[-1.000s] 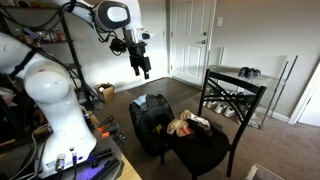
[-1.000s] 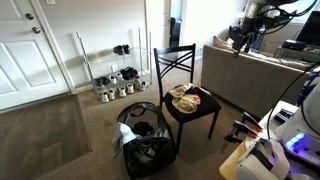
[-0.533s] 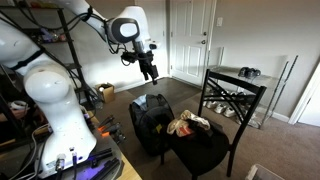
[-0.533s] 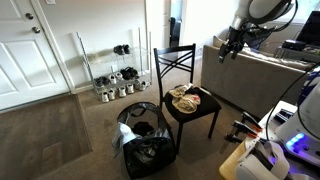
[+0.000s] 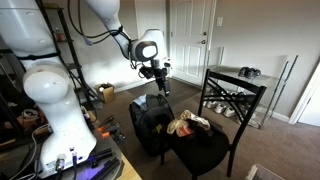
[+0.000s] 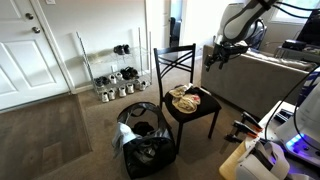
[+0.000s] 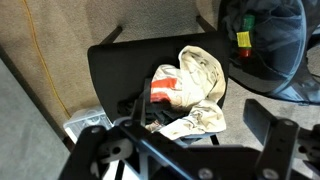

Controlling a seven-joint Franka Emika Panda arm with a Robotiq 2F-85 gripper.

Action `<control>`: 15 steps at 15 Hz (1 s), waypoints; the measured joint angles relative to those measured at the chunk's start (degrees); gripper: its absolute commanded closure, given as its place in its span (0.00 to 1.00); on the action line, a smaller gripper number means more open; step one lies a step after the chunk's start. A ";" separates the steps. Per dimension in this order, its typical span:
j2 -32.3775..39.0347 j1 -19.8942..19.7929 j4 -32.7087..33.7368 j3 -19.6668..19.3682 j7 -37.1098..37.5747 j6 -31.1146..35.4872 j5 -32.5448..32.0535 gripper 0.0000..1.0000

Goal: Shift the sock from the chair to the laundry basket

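A cream sock [image 5: 187, 124] with an orange-red patch lies crumpled on the dark seat of the black chair [image 5: 226, 101]. It shows in both exterior views [image 6: 187, 97] and in the wrist view [image 7: 192, 92]. The black slouchy laundry basket [image 5: 149, 122] stands on the floor right beside the chair [image 6: 176, 63], with dark items inside [image 6: 145, 150]. My gripper [image 5: 160, 83] hangs in the air beside the chair, apart from it and the basket. In the wrist view the gripper [image 7: 180, 140] is open and empty above the seat [image 7: 115, 70], with the basket [image 7: 272, 45] at the top right.
A metal shoe rack [image 6: 110, 76] with shoes stands by the wall behind the chair [image 5: 250, 88]. A white door [image 6: 28, 50], a grey couch [image 6: 262, 82] and the white robot base [image 5: 52, 105] with cluttered shelving border the carpeted floor.
The arm has swung down and across towards the chair. The gripper now hangs lower and closer to the basket and chair. The sock has not moved.
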 measured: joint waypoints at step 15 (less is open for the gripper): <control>23.40 -1.55 19.64 0.70 -8.81 0.45 16.34 0.00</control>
